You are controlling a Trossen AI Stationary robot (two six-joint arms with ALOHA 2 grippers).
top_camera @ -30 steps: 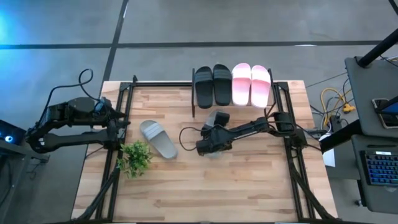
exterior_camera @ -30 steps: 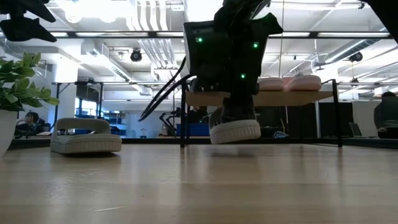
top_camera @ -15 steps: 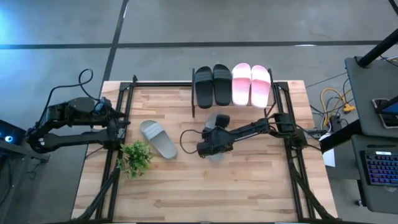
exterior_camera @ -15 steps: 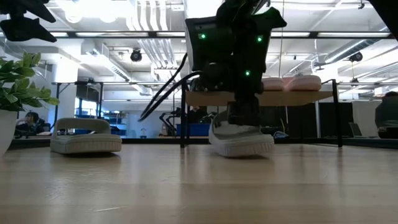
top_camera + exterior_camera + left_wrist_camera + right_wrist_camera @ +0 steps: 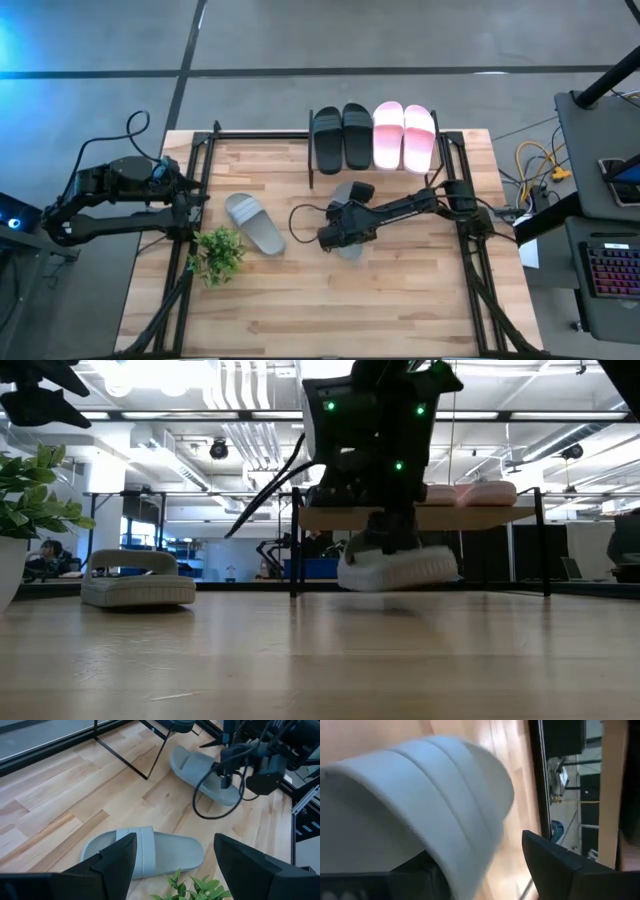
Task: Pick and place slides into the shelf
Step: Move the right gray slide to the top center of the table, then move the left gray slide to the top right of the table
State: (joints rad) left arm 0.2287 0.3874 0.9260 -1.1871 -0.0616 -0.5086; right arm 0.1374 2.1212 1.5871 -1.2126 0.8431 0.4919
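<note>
Small potted plant [image 5: 216, 252] and wooden table [image 5: 300, 310] on grey floor [image 5: 330, 40].
Green and leafy, near the table's left edge; at far left in the low view, in a white pot [image 5: 8, 568]. Keyboard [image 5: 610, 270] on a dark desk [image 5: 585, 120] to the right, yellow cables [image 5: 537, 160] beside it. Office room with ceiling lights [image 5: 235, 385] behind.

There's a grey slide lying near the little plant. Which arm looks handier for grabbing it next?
The left arm, probably. Its end effector waits at the table's left edge, open, with that grey slide near it. The right end effector is farther off, over the other grey slide in front of the shelf.
</note>
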